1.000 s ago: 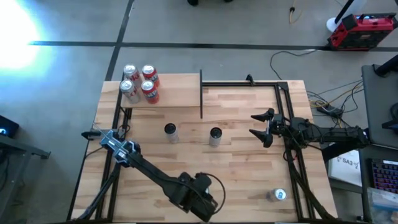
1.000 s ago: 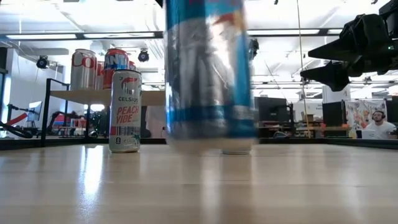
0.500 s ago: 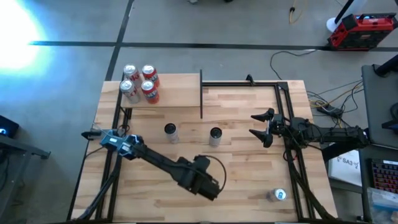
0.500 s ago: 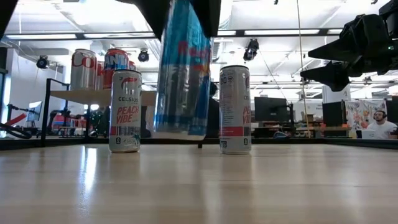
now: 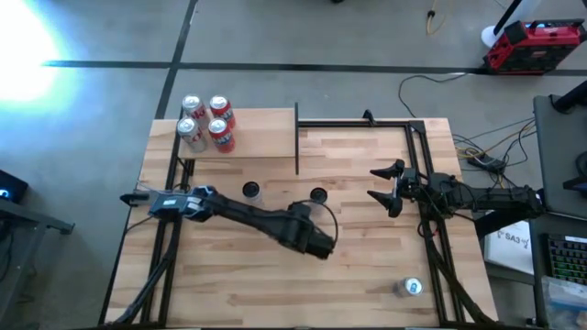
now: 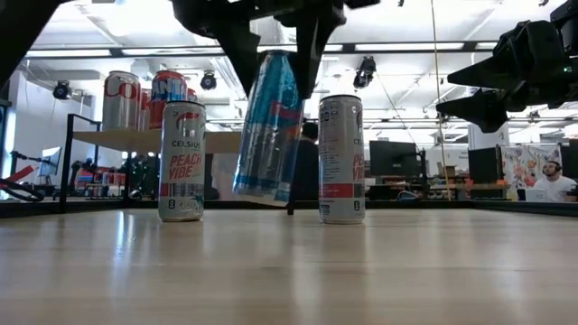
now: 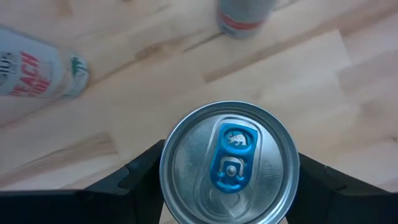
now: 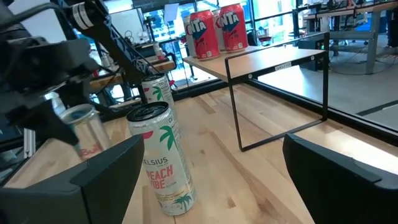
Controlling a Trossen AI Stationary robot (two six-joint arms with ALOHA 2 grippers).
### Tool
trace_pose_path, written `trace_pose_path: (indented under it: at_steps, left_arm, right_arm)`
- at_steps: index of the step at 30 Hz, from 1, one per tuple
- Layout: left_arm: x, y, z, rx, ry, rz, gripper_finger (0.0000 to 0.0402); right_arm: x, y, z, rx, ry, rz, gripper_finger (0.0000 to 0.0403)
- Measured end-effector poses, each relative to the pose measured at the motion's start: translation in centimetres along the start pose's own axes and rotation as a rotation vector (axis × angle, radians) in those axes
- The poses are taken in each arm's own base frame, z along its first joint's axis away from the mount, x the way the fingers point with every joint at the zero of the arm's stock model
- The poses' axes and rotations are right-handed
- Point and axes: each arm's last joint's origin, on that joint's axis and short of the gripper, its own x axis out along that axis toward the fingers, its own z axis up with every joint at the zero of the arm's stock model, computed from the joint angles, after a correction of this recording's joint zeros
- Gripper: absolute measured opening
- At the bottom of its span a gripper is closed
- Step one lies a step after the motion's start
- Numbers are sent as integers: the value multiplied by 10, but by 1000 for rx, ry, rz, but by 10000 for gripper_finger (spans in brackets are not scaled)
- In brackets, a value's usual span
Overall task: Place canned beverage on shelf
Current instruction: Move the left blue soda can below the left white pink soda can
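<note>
One blue can, tilted, hung pinched in the left gripper, short of the shelf; the right gripper waited spread.

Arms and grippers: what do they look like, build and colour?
Both arms are dark, near-black, jointed links. The left gripper has two broad black fingers, with a thin black cable looping near the wrist. The right gripper has two pointed black fingers. No legible markings.
</note>
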Motion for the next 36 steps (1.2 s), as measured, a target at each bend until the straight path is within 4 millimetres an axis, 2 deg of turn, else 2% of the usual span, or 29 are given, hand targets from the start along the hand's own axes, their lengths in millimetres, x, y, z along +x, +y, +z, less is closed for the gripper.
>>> trace_pose_path:
  at_steps: [7,11,14,20,30,36]
  left_arm:
    - [14,4,21,-158,-14,47,230]
    - [18,9,24,-150,-25,70,230]
    - [12,16,29,-123,-31,73,230]
    - [-1,39,34,-133,-106,47,230]
    - [8,95,23,-252,-109,-121,230]
    - [10,122,17,-261,-99,-104,233]
  right_arm:
    - [0,0,0,0,0,0,368]
    - [0,0,0,0,0,0,368]
    - [0,0,0,0,0,0,368]
    - [0,0,0,0,1,0,368]
    - [0,0,0,-1,1,0,368]
    - [0,0,0,0,2,0,368]
